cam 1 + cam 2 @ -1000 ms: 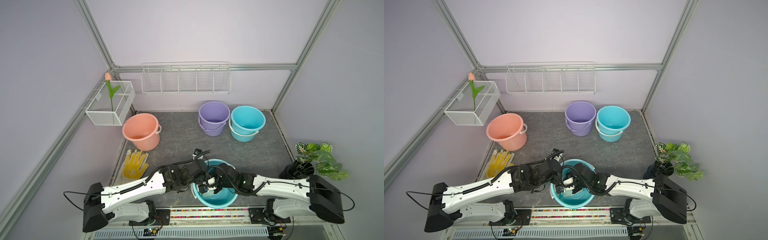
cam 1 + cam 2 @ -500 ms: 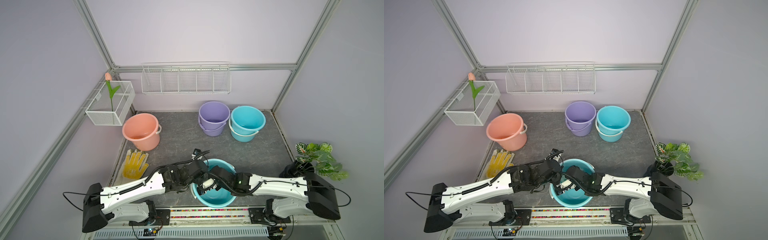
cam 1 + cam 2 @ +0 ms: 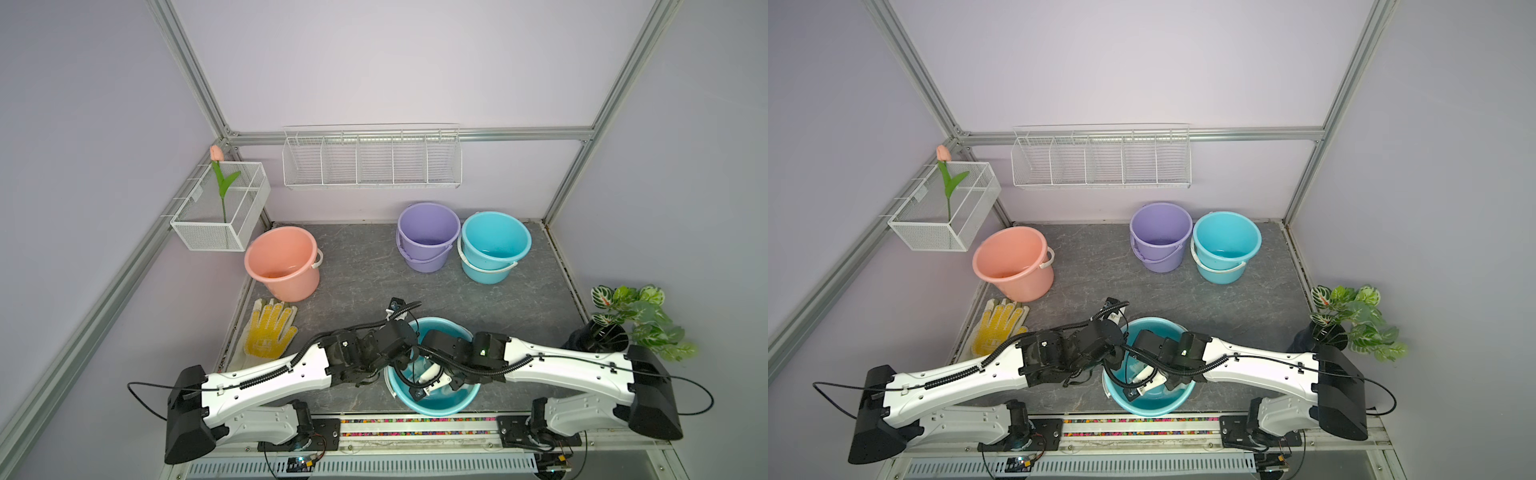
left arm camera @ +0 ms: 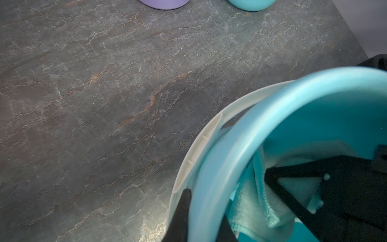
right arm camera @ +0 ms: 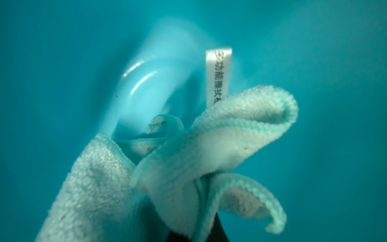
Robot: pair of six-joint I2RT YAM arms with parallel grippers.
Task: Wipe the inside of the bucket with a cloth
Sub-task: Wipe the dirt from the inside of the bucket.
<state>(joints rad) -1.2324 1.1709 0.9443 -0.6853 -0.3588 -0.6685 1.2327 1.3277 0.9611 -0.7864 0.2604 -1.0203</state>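
Two arms converge on one job at the near edge of the grey worktop (image 3: 361, 282)! The teal bucket (image 3: 440, 409) stands upright between them, and both top views show it there, well apart from the spare buckets at the back. It looks like light, thin, slick plastic, so I'd expect it to skate or tip under a sideways push. The stiff rim is the place to brace it.

The left pincer (image 4: 204, 226) does exactly that, pressed together on the bucket's rim. One finger sits outside by the lowered white handle (image 4: 201, 142) and the other sits inside.

The right pincer (image 3: 436, 378) reaches down into the bucket, pinching the cloth (image 5: 209, 146) at a bunched fold. The mint towel is inside the bucket, close to the wall, with its folds flopping loose around the grip. It's soft, limp and featherlight with a grabby pile, so a pinch through the thick middle should hold while the free folds drag over the plastic.

Smallest of all, the white label (image 5: 218, 75) pokes up behind a fold
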